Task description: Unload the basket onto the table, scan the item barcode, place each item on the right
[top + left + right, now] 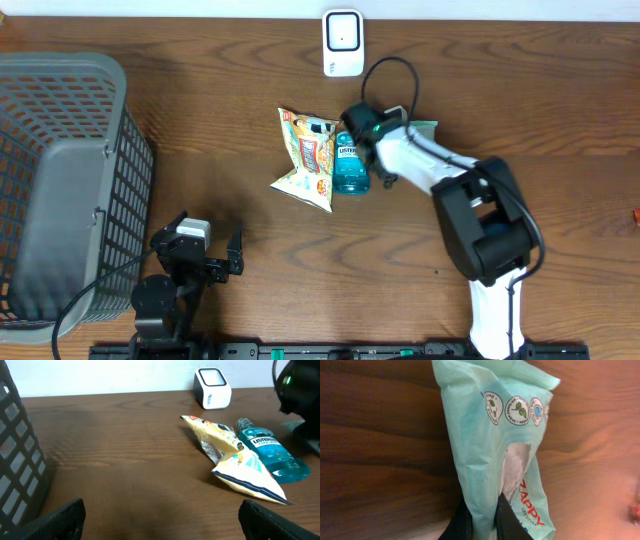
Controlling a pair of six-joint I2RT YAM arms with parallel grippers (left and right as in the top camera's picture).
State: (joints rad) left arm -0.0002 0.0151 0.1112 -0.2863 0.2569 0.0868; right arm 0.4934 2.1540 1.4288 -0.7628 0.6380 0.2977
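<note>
Mint-green packet [490, 445], pinched at its end by right gripper [482, 512]; left gripper [162, 520] gapes over table [125, 460].

On a dark wood-grain counter [250, 120]: grey mesh basket [130, 190] at the left, white scanner [343, 42] at the far edge. Near the middle, snack bag [305, 160] touching blue mouthwash bottle [350, 165] on its side. Just right of these, teal pack [490, 450], bunched up in the right gripper.

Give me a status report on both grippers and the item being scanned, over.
Left gripper open near basket. Right gripper shut on green packet. Chip bag and mouthwash bottle lie beside it; scanner unobstructed at far edge.
</note>
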